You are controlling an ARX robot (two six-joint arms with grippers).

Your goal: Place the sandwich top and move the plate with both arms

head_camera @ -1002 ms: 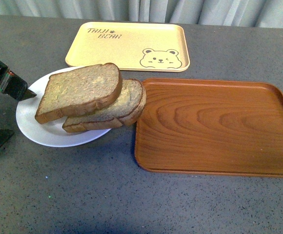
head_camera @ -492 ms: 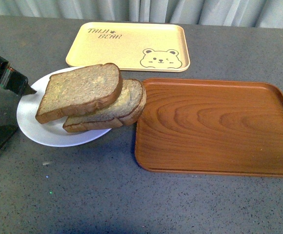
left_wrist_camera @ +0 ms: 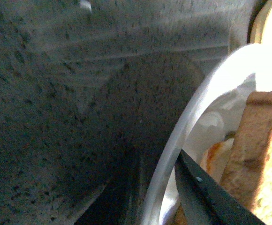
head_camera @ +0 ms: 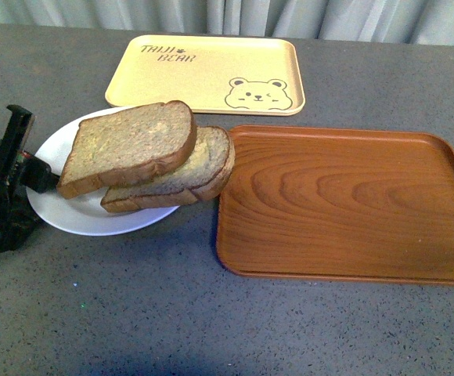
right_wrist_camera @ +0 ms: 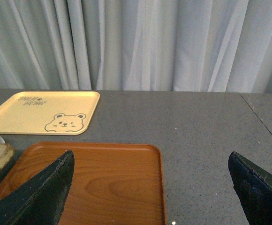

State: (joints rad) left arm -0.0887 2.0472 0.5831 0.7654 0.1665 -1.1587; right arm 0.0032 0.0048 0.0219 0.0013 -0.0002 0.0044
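The white plate (head_camera: 74,211) sits left of centre on the grey table. The sandwich top (head_camera: 129,145), a thick brown slice, lies askew on a second slice (head_camera: 199,168) that overhangs the plate's right side. My left gripper (head_camera: 33,178) is shut on the plate's left rim. In the left wrist view the white rim (left_wrist_camera: 192,117) runs between the jaws of the left gripper (left_wrist_camera: 162,190), with a bread crust (left_wrist_camera: 258,136) just beyond. My right gripper (right_wrist_camera: 151,157) is open and holds nothing. It hangs above the wooden tray (right_wrist_camera: 98,183) and is out of the front view.
A brown wooden tray (head_camera: 344,204) lies right of the plate, its left edge close to the overhanging slice. A yellow bear-printed tray (head_camera: 203,74) lies behind the plate. A grey curtain (right_wrist_camera: 126,42) hangs along the table's far edge.
My left gripper has turned and moved in from the left, and now grips the plate's left rim. The plate and bread have hardly shifted.
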